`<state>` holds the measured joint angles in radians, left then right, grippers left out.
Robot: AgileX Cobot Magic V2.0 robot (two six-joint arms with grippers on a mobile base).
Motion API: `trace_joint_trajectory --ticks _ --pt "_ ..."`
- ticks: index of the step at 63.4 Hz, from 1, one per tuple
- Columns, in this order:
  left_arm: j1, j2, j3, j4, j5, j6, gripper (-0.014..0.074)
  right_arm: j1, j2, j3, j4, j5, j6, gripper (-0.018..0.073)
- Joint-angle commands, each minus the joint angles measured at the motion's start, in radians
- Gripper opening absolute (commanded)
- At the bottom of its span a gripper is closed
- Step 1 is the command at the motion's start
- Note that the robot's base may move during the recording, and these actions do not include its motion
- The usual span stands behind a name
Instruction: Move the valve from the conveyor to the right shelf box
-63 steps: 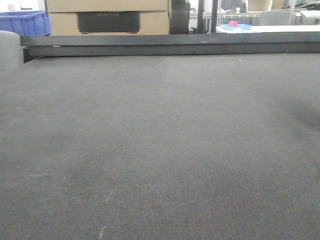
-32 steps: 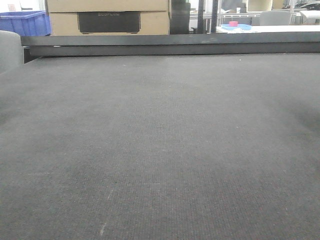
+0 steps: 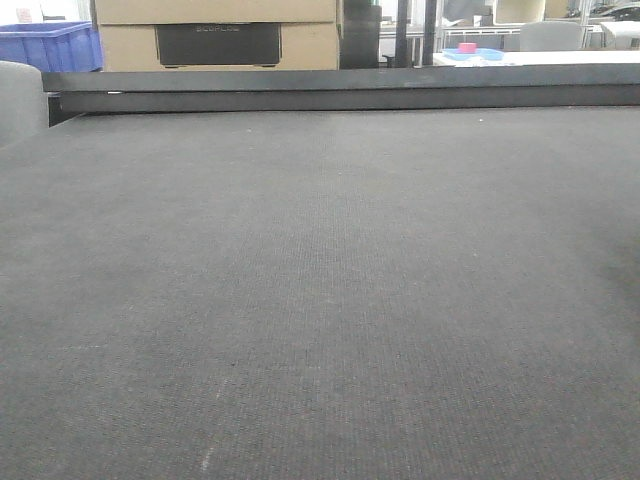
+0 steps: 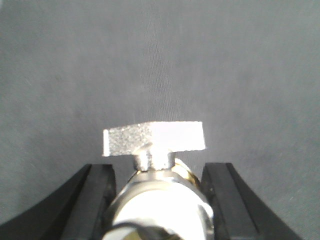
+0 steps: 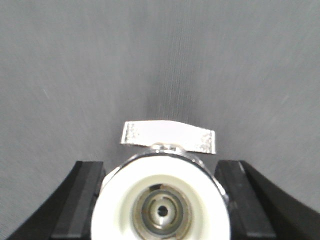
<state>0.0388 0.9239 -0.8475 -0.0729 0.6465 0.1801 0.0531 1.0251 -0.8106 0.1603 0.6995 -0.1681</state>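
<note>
Evenly lit workshop
Left, a blue bin (image 3: 50, 45); beside it a cardboard box (image 3: 215, 12); right, perhaps a white table (image 3: 560, 58).

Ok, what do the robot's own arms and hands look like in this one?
Only the fingers show, in the wrist views. The left hand has two matte black fingers, flat inside, curving outward outside; the right hand looks the same. No cables, markings or arm links are visible in any view.
</note>
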Motion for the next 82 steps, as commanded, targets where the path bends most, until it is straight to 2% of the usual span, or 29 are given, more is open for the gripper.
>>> trace_joint_trajectory --ticks 1,20,32,82 --pt "-0.007 -0.101 0.012 -0.004 -0.063 -0.007 -0.0111 0.001 -0.098 -0.007 0.0 -0.068 -0.006 -0.0153" --pt "-0.007 -0.289 0.012 -0.004 -0.091 -0.007 -0.0111 0.001 -0.338 -0.007 0.0 -0.17 -0.006 -0.0153" --pt "-0.007 -0.361 0.012 -0.004 -0.157 -0.007 -0.0111 0.001 -0.429 -0.007 0.0 -0.213 -0.006 -0.0153" --pt "-0.007 -0.372 0.012 -0.004 -0.165 -0.007 -0.0111 0.001 -0.462 -0.007 0.0 -0.21 -0.006 -0.0153"
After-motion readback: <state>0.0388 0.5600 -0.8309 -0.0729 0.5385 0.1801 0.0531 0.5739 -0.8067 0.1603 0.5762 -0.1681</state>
